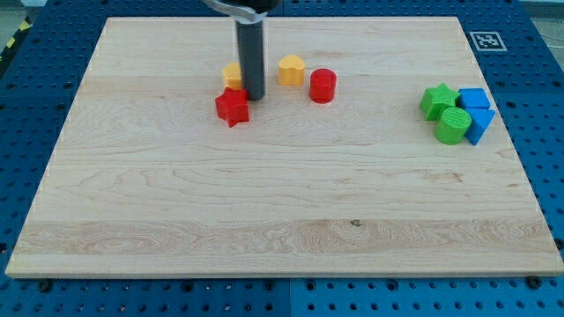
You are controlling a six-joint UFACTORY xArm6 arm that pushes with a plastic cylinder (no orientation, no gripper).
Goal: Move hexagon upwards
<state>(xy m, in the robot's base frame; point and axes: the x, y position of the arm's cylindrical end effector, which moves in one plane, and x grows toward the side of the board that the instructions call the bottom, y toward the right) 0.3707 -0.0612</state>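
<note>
A yellow hexagon [232, 74] lies in the upper middle of the wooden board [282, 202], partly hidden behind my dark rod. My tip [254, 95] rests on the board just right of and below the hexagon, touching or nearly touching it. A red star [233, 107] lies directly below the hexagon, just left of my tip. A yellow heart-like block [292, 70] and a red cylinder [322, 85] lie to the right of the rod.
At the view's right sits a tight cluster: a green star [438, 100], a green cylinder [453, 126], a blue cube [475, 99] and a blue triangular block [479, 126]. A fiducial marker [484, 40] sits past the board's top right corner.
</note>
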